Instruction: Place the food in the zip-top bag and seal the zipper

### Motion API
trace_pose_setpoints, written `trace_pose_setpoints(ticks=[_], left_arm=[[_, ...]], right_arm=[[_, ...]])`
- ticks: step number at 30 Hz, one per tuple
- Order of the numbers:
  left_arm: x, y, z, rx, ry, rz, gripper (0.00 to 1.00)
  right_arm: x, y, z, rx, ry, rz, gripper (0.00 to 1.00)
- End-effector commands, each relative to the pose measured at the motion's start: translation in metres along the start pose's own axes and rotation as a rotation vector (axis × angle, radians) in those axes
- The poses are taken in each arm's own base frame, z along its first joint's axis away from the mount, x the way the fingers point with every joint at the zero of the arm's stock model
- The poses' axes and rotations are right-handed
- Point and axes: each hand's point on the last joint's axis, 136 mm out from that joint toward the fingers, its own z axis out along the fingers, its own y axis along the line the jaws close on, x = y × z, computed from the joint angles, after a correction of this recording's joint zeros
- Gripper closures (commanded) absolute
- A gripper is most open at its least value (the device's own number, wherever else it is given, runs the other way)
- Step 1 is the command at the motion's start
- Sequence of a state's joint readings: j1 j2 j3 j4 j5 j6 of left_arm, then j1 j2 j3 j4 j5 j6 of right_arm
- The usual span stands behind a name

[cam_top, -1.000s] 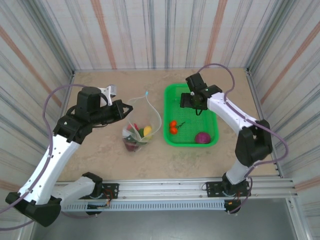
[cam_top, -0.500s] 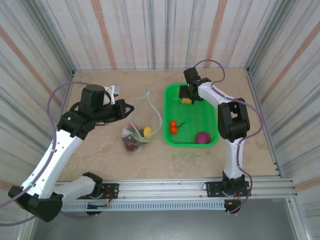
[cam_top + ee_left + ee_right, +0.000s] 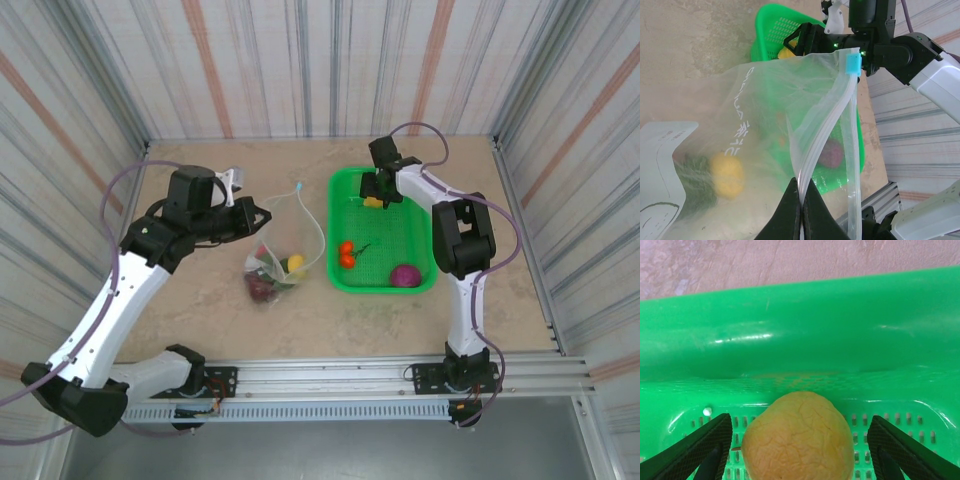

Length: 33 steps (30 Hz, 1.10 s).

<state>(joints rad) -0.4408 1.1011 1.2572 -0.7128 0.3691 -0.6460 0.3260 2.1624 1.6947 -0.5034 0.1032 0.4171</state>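
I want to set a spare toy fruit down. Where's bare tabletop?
Bare: the near strip of table in front of the green basket and zip-top bag, and the far strip behind them. Crowded: the narrow gap between bag and basket, and around the left end effector pinching the bag's mouth.

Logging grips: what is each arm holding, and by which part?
Left gripper: the zip-top bag, pinched at its zipper strip. Right gripper: nothing; open fingers flank the yellow food in the basket.
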Motion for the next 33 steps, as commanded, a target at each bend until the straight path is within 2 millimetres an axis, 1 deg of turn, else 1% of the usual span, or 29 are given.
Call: trace_pose_setpoints(ticks=[1, 6, 8, 10, 11, 12, 16, 19, 24, 27, 29, 33], left_arm=[[-0.003, -0.007, -0.003, 0.020, -0.002, 0.017, 1.00], [-0.003, -0.007, -0.005, 0.022, -0.007, 0.015, 1.00], [-0.002, -0.007, -0.005, 0.022, -0.007, 0.010, 1.00], [-0.002, -0.007, -0.006, 0.022, -0.010, 0.010, 1.00], [-0.002, -0.006, -0.008, 0.020, -0.014, 0.009, 1.00], [-0.002, -0.006, -0.008, 0.019, -0.018, 0.008, 1.00], [-0.003, -0.007, -0.011, 0.014, -0.029, 0.012, 1.00], [-0.005, -0.008, -0.013, 0.016, -0.035, 0.012, 1.00], [-0.006, -0.009, -0.016, 0.012, -0.043, 0.013, 1.00], [-0.008, -0.010, -0.019, 0.011, -0.052, 0.013, 1.00], [-0.008, -0.011, -0.020, 0.016, -0.056, 0.004, 1.00], [-0.007, -0.014, -0.019, 0.038, -0.046, -0.011, 1.00]], right_arm=[[0.018, -0.002, 0.015, -0.001, 0.056, 0.016, 0.26], [0.022, -0.004, 0.017, 0.004, 0.067, 0.018, 0.33], [0.022, -0.004, 0.015, 0.003, 0.061, 0.019, 0.38], [0.020, -0.003, 0.011, -0.004, 0.045, 0.017, 0.45], [0.018, -0.004, 0.008, -0.005, 0.036, 0.019, 0.49], [0.016, -0.002, 0.005, -0.009, 0.028, 0.016, 0.50], [0.004, -0.003, -0.012, -0.003, -0.012, 0.012, 0.50], [-0.004, -0.005, -0.032, 0.009, -0.046, 0.007, 0.50], [-0.008, 0.002, -0.078, -0.033, -0.116, 0.011, 0.49], [-0.005, 0.009, -0.114, -0.079, -0.160, 0.009, 0.49], [-0.002, 0.018, -0.147, -0.125, -0.206, -0.009, 0.49], [0.009, 0.035, -0.208, -0.227, -0.295, -0.056, 0.49]])
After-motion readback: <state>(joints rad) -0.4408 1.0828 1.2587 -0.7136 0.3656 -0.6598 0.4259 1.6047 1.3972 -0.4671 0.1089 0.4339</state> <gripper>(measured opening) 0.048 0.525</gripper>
